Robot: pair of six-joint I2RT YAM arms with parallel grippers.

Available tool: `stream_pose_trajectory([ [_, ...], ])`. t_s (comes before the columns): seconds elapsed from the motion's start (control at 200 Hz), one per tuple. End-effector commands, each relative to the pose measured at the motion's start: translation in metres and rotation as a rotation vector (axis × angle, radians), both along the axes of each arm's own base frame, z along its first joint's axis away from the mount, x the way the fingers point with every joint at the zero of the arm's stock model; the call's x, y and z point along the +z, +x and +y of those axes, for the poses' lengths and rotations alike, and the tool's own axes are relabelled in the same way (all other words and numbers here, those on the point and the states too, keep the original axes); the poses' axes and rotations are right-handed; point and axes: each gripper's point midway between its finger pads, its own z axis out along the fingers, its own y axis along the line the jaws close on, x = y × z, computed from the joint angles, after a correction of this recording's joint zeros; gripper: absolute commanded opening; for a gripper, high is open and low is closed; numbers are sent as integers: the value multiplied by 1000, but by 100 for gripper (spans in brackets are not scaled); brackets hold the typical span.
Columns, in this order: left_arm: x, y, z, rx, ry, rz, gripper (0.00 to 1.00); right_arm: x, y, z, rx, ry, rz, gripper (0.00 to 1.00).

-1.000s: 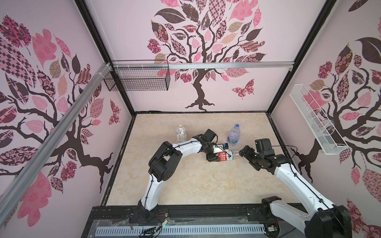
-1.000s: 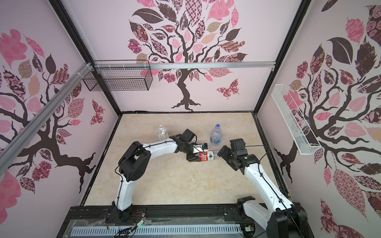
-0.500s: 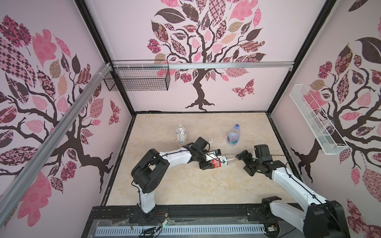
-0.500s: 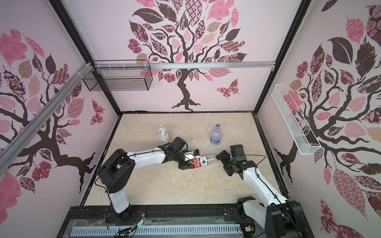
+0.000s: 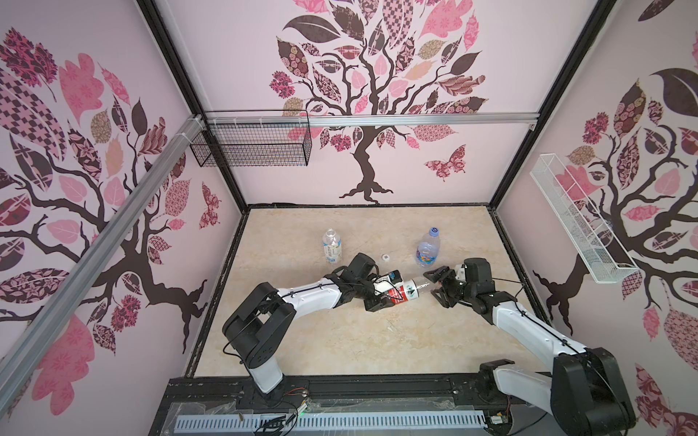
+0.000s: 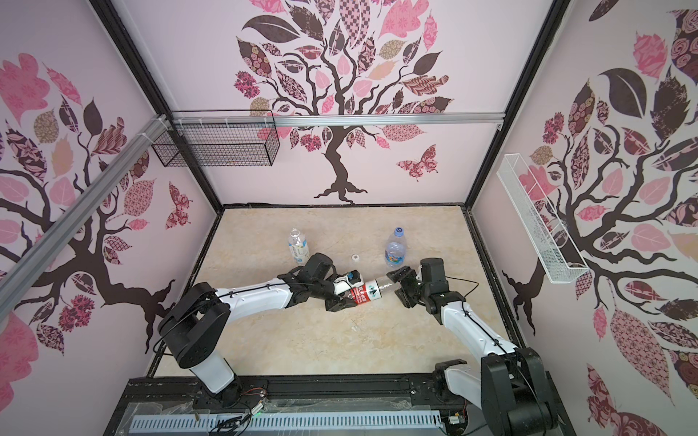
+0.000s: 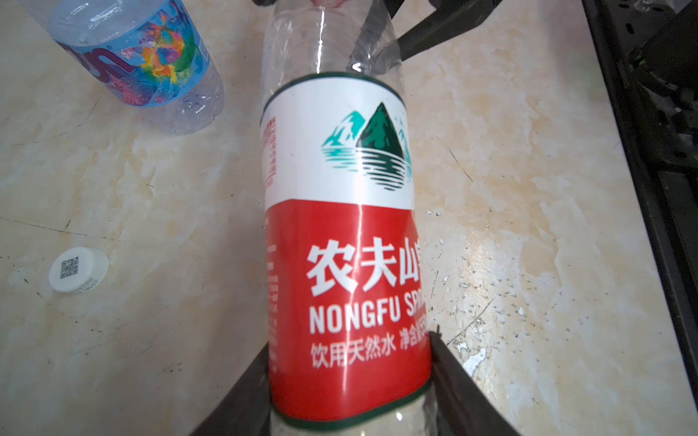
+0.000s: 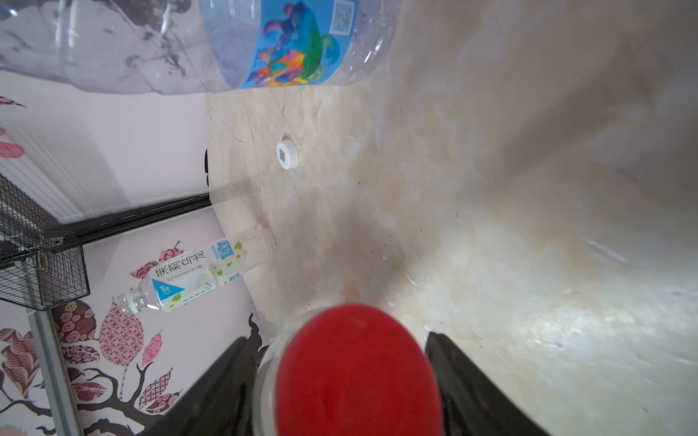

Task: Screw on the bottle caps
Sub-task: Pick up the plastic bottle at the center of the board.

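Pale marbled counter (image 5: 340,339), enclosed by walls papered with a tree pattern.

Top views. In both top views the red-labelled bottle (image 5: 406,292) lies nearly level between the two arms. The left end effector (image 5: 389,291) is clamped on its labelled lower body. The right end effector (image 5: 434,285) sits at its neck. Behind them stand a blue bottle (image 5: 428,251) wearing its blue cap (image 5: 434,230) and a slimmer white-green bottle (image 5: 332,247) with no cap. A loose white cap (image 5: 385,257) lies on the counter between the two.

Left wrist view. Both fingers (image 7: 453,385) press the sides of the red-labelled bottle (image 7: 343,245) at its base end, a firm pinch. The white cap (image 7: 78,269) and the blue bottle (image 7: 143,64) rest nearby on the counter.

Right wrist view. The red cap (image 8: 359,370) sits on the bottle's mouth, bracketed by two dark fingers (image 8: 472,396). They stand clear and do not yet grip it.

Step in hand, as judged: tightening the red cap. To do it well, the right end effector should close squarely on the cap's rim, stay in line with the neck, and turn while the left one stops the body from spinning. A moderate clamp spares the thin plastic wall, and a crooked start risks cross-threading. The white cap looks meant for the slimmer bottle.
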Motion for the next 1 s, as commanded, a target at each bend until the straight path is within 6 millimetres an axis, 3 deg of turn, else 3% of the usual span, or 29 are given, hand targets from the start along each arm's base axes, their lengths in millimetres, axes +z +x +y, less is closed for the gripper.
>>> stream_pose_trajectory([
  [0.0, 21, 3, -8, 23, -83, -14, 56, 25, 3, 16, 77, -16, -93, 71],
  [0.175, 35, -4, -6, 32, -118, -27, 57, 48, 2, 18, 97, -79, -218, 54],
  [0.305, 49, -10, 1, 50, -158, -74, 68, 68, -1, 19, 152, -144, -311, 45],
  [0.34, 52, -11, 3, 62, -165, -83, 74, 75, -2, 22, 173, -151, -341, 44],
  [0.355, 55, -10, 4, 67, -173, -90, 93, 78, -3, 23, 183, -154, -354, 44],
  [0.37, 55, -10, 5, 74, -174, -95, 97, 80, -4, 24, 193, -159, -366, 44],
  [0.47, 63, -8, 16, 143, -184, -118, 98, 98, -9, 30, 273, -232, -462, 44],
  [0.615, 76, -5, 47, 299, -210, -132, 98, 118, -14, 24, 393, -508, -615, 44],
  [0.775, 99, 14, 103, 549, -308, -59, 98, 145, -5, -12, 367, -833, -714, 44],
  [0.87, 103, 26, 141, 707, -314, -35, 98, 145, -1, -43, 322, -1025, -648, 47],
  [0.99, 108, 36, 174, 836, -304, -2, 98, 139, 6, -92, 173, -1175, -499, 50],
])
